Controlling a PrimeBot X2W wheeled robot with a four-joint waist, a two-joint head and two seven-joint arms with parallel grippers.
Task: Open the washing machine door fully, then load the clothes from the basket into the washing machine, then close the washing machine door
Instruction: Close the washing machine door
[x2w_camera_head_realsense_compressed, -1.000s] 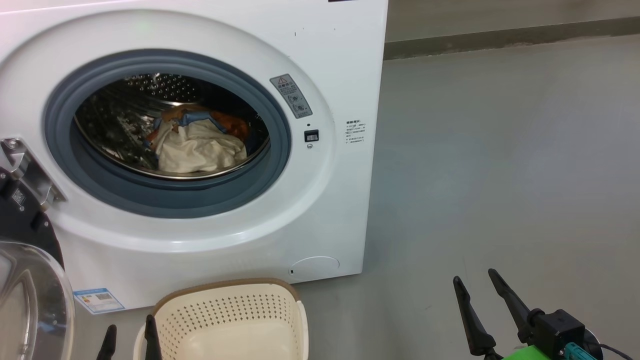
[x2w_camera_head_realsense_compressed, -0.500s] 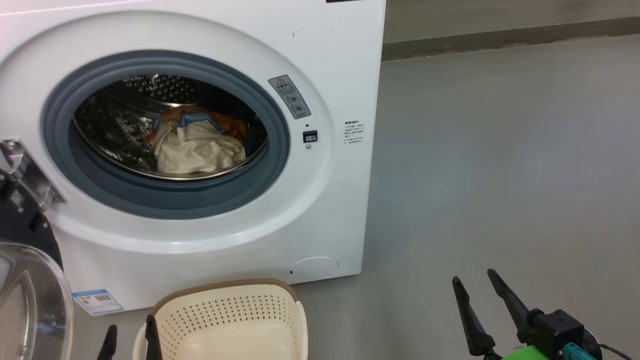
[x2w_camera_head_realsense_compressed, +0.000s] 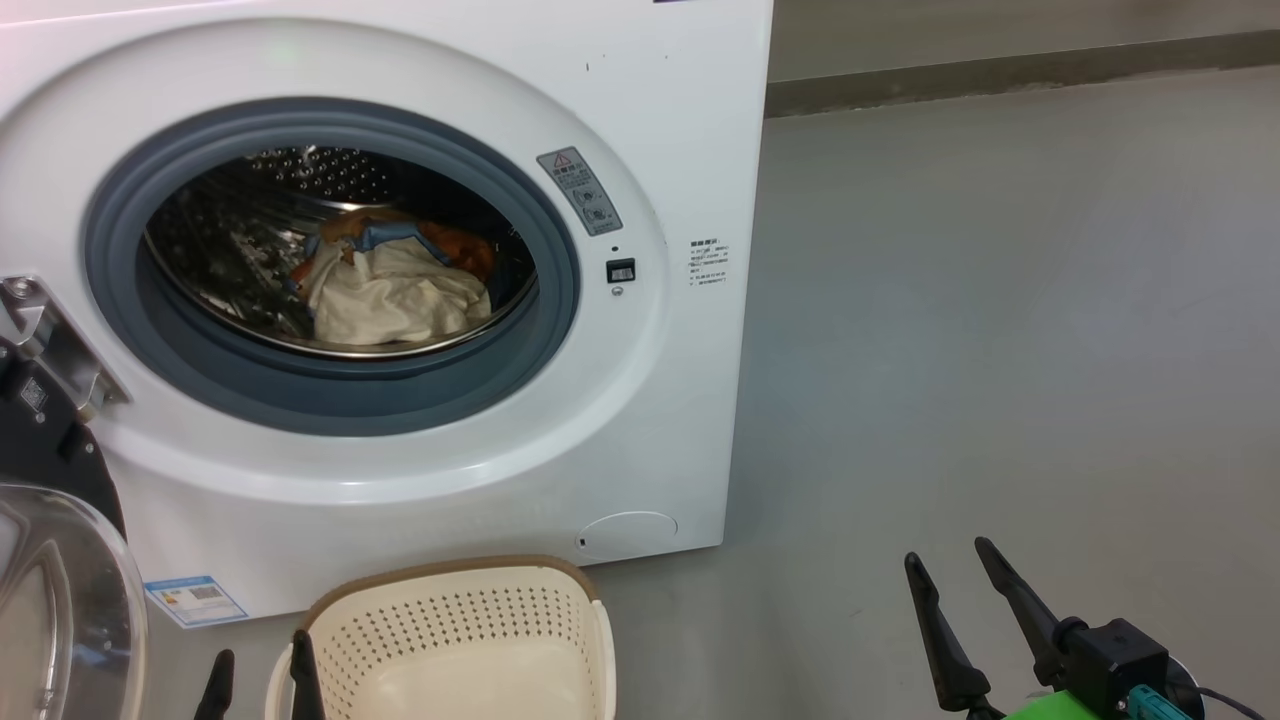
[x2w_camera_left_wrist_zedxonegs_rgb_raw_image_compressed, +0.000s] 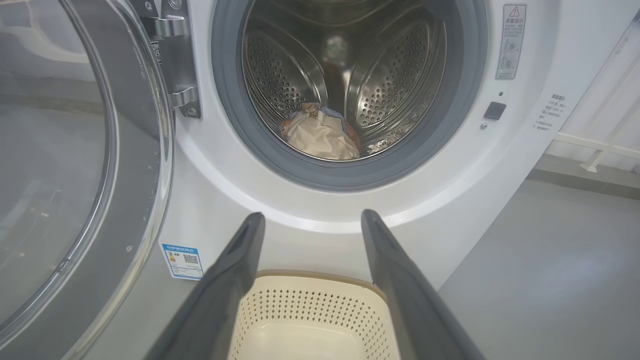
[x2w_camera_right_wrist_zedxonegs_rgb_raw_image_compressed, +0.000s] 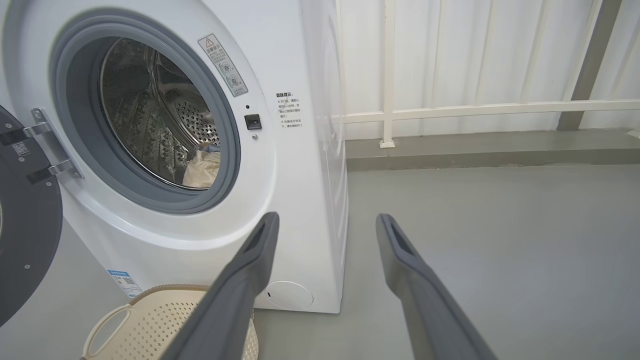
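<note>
Since the clothes (x2w_camera_head_realsense_compressed: 390, 295) are sitting in the drum (x2w_camera_left_wrist_zedxonegs_rgb_raw_image_compressed: 395, 65) of the washing machine (x2w_camera_head_realsense_compressed: 650, 130), and the basket (x2w_camera_head_realsense_compressed: 450, 610) on the floor (x2w_camera_head_realsense_compressed: 1000, 300) in front looks empty as far as I can see, I'd guess only closing is left. The washing machine door (x2w_camera_left_wrist_zedxonegs_rgb_raw_image_compressed: 75, 175) hangs wide open off to the left. The left gripper (x2w_camera_left_wrist_zedxonegs_rgb_raw_image_compressed: 311, 216) and right gripper (x2w_camera_head_realsense_compressed: 948, 553) both have their jaws spread wide, nothing in them. My worry: that door is glossy and curved, so a push could skid off, and a soft shove might not latch it. The left one hovers right over the basket too, so it could knock it.
</note>
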